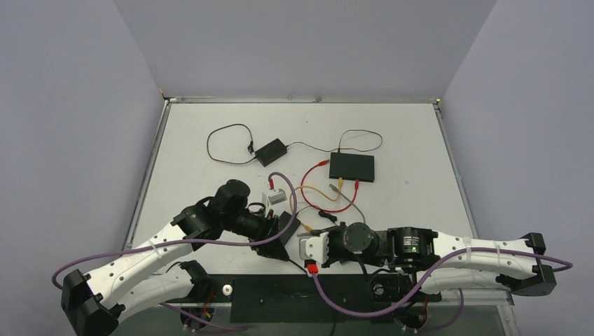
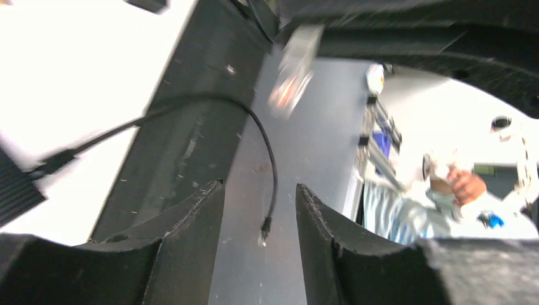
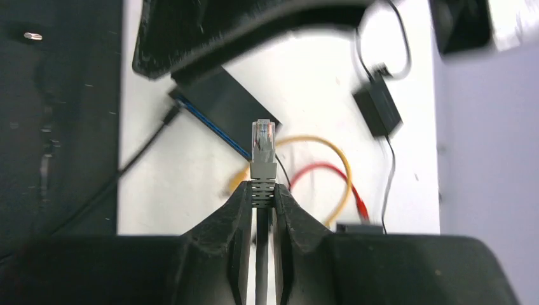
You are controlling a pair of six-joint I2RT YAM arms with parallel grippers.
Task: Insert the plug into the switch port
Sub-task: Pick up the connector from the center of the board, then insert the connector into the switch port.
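Over the table (image 1: 420,210), the top view shows one black switch (image 1: 351,166) just right of the centre and one power adapter (image 1: 271,151) to its left. One red cable (image 1: 304,183), one yellow cable (image 1: 322,191) and one grey cable (image 1: 356,206) loop between the switch and the two arms.

From the left wrist, the left end effector (image 2: 259,210) has its fingers apart, gripping nothing.

From the right wrist, the right end effector (image 3: 262,194) is clamped on the one plug (image 3: 263,146). The plug's clear tip juts past the fingertips, well apart from the switch.
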